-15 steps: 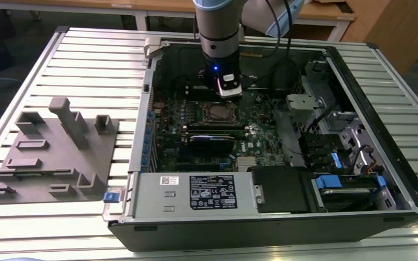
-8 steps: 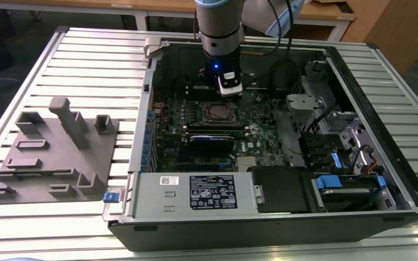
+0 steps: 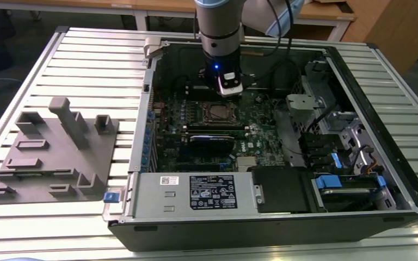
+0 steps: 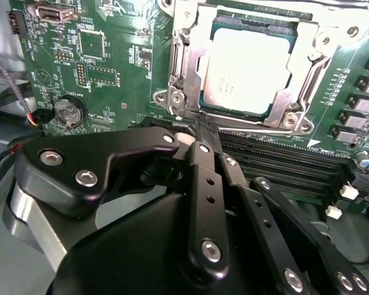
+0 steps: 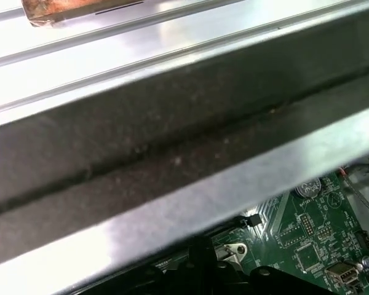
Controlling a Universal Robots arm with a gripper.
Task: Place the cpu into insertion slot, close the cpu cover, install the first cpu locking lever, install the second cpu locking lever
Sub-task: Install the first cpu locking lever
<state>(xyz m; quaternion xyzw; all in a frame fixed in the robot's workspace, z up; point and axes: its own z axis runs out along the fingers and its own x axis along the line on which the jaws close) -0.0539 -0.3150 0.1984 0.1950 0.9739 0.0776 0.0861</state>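
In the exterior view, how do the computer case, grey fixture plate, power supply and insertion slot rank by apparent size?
Largest to smallest: computer case, grey fixture plate, power supply, insertion slot.

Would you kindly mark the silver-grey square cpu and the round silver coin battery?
cpu (image 4: 249,69): second wrist view, centre of its metal top.
coin battery (image 4: 69,112): second wrist view, its round face.

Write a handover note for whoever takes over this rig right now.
Gripper: shut, with its tips at the edge of the insertion slot in the second wrist view. Cannot tell whether it pinches anything.
Cpu: seated in the slot, on the green motherboard.
Cpu cover: lying flat around the cpu.
Done: cpu placed, cover closed.
Left: both locking levers; cannot tell whether they are latched.
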